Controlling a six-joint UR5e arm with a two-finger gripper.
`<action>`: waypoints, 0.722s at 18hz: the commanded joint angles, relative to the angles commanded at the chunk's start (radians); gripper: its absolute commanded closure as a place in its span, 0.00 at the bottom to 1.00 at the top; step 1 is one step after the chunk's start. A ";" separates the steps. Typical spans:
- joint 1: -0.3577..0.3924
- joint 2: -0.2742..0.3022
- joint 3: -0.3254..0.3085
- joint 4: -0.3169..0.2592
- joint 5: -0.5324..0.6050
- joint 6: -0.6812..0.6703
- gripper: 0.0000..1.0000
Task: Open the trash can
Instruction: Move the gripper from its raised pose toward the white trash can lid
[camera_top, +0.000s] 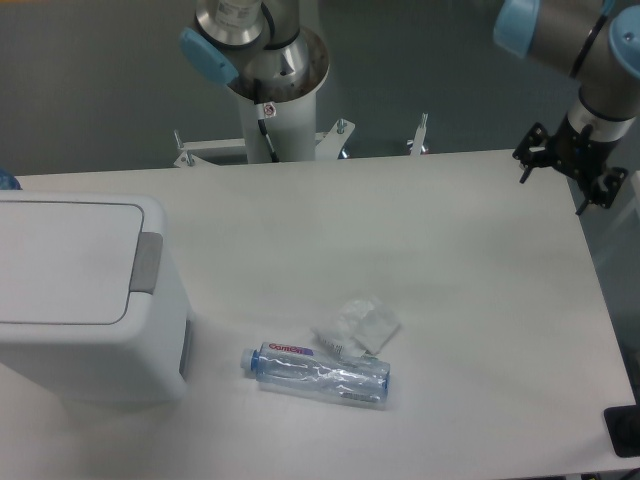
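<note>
white table (440, 260), grey floor (90, 80)

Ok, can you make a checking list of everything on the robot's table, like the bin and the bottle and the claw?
Surface: white table, plain top.
Job's things: trash can at the table's left edge, lid shut, grey push tab untouched.
Clutter: clear plastic bottle lying on its side; crumpled clear wrapper just behind it.
Grippers: gripper above the table's far right corner, fingers spread, holding nothing, far from the trash can.
Cables: thin cable on the arm's pedestal.
Surroundings: grey floor, white pedestal behind the table.
</note>
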 joint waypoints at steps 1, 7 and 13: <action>-0.005 0.017 -0.012 -0.003 -0.009 -0.040 0.00; -0.093 0.094 -0.064 0.005 -0.143 -0.342 0.00; -0.232 0.115 -0.068 0.006 -0.219 -0.612 0.00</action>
